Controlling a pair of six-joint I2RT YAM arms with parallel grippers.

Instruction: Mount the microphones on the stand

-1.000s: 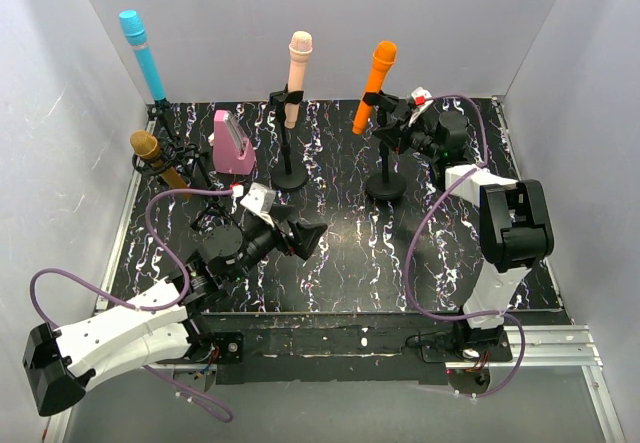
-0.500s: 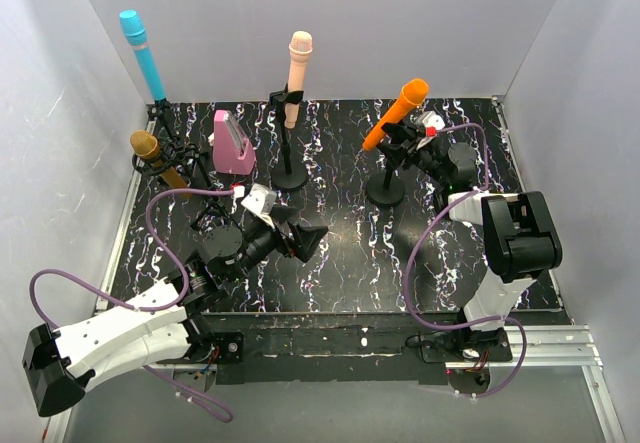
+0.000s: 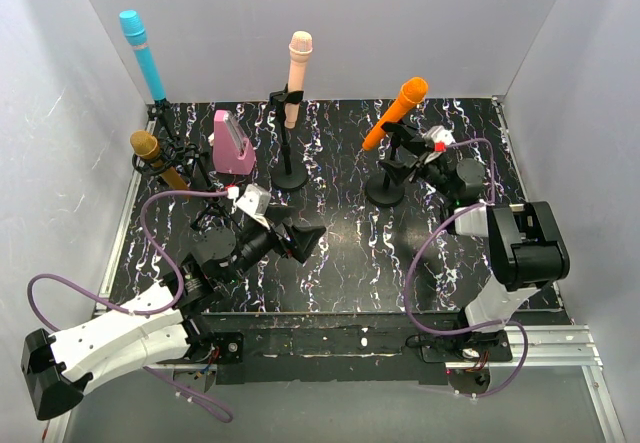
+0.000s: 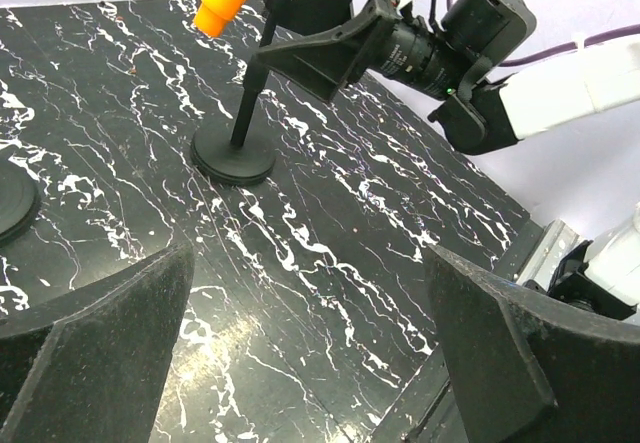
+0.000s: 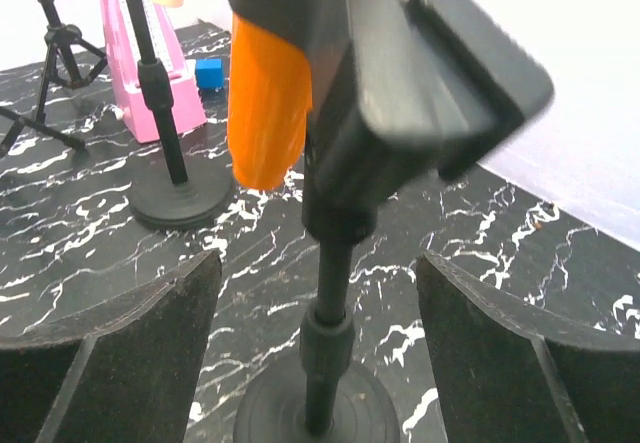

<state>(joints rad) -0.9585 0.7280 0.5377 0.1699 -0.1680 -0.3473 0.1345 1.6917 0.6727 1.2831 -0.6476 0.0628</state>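
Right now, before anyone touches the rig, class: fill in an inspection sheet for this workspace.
Surface: black marbled tabletop, no spills seen.
Job's things: cyan microphone, gold microphone, peach-pink microphone and orange microphone, all mounted.
Clutter: pink block, left of the peach-pink microphone.
Claws: left claw open, empty, above the tabletop; right claw open, straddling the orange microphone's stand.
Cables: purple cables loop at both arms.
Surroundings: white walls on three sides.

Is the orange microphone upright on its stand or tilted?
Tilted. In the top view the orange microphone slants on its stand, head toward the upper right.
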